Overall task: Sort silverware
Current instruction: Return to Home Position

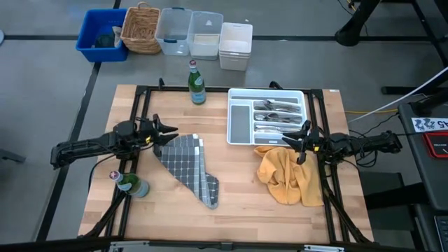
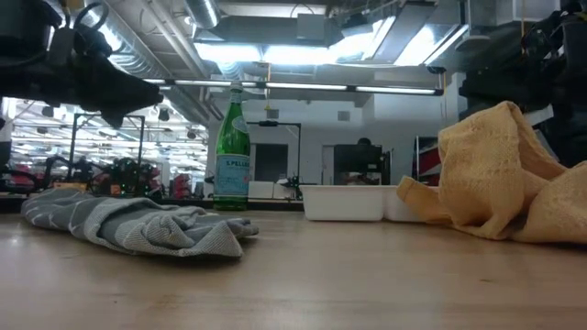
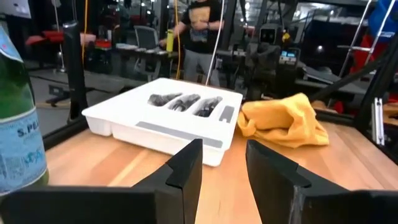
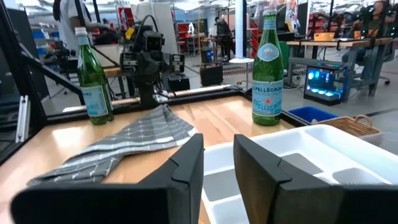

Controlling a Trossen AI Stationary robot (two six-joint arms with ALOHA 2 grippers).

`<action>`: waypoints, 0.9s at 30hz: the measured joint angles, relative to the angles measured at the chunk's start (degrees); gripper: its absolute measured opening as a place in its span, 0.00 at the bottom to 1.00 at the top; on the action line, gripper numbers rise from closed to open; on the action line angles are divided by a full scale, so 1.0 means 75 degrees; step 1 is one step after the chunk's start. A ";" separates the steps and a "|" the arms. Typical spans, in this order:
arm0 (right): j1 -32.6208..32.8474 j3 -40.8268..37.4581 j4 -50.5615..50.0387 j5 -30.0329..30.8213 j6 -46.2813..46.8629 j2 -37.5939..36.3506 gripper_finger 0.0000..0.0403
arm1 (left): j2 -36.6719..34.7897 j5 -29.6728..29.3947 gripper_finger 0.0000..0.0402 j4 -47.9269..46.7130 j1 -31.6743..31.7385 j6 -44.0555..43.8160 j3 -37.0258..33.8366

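Silverware lies gathered in the right-hand compartments of the white tray at the table's far right, so the sorting looks finished to me. The left gripper hovers left of centre by the grey towel. The right gripper hangs just near of the tray, over the yellow towel. Both have their fingers spread and hold nothing, which I read as parked. No loose pieces show, though a crumpled towel could hide one.

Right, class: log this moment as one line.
silverware: in white tray | left pincer: open, empty | right pincer: open, empty | grey towel, yellow towel: lying loose
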 joint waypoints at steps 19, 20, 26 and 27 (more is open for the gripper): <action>0.0000 0.0000 0.0029 0.0000 -0.0093 0.0029 0.22 | 0.0135 -0.0002 0.28 -0.0012 0.0000 -0.0017 0.0000; 0.0000 0.0000 0.0029 0.0000 -0.0093 0.0029 0.22 | 0.0135 -0.0004 0.28 -0.0012 0.0000 -0.0018 0.0000; 0.0000 0.0000 0.0035 0.0000 -0.0096 0.0029 0.22 | 0.0135 -0.0005 0.28 -0.0015 0.0000 -0.0018 0.0000; 0.0000 0.0000 0.0038 0.0000 -0.0096 0.0029 0.22 | 0.0135 -0.0005 0.28 -0.0015 0.0000 -0.0018 0.0000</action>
